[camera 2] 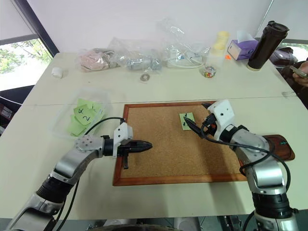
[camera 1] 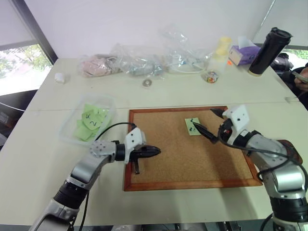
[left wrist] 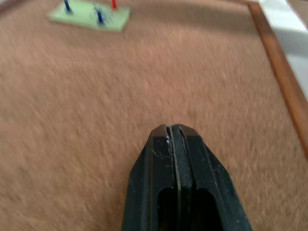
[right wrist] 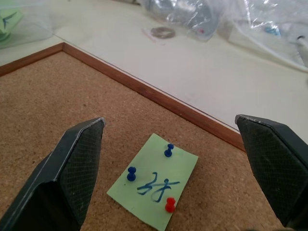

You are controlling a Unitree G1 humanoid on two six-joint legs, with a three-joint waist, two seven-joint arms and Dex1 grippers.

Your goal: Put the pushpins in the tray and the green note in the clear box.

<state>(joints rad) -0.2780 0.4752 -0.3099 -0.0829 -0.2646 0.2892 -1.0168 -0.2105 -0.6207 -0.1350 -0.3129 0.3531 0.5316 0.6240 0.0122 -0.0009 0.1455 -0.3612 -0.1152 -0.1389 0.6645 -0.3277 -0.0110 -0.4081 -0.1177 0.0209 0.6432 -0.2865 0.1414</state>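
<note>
Hovering clenched and empty, left end effector point(camera 1: 153, 152) over corkboard point(camera 1: 168, 159). Right end effector point(right wrist: 178, 159), released wide, faces green note point(right wrist: 154, 185) pinned by pushpins point(right wrist: 169, 150). Next: likely pinch one pin. Clear box point(camera 1: 67, 126) beyond, desk's left.

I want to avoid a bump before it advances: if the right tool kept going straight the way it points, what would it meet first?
Probably the green note, pinned to the corkboard by three pushpins. The right tool is open and aimed down at it; depth is hard to judge.
</note>
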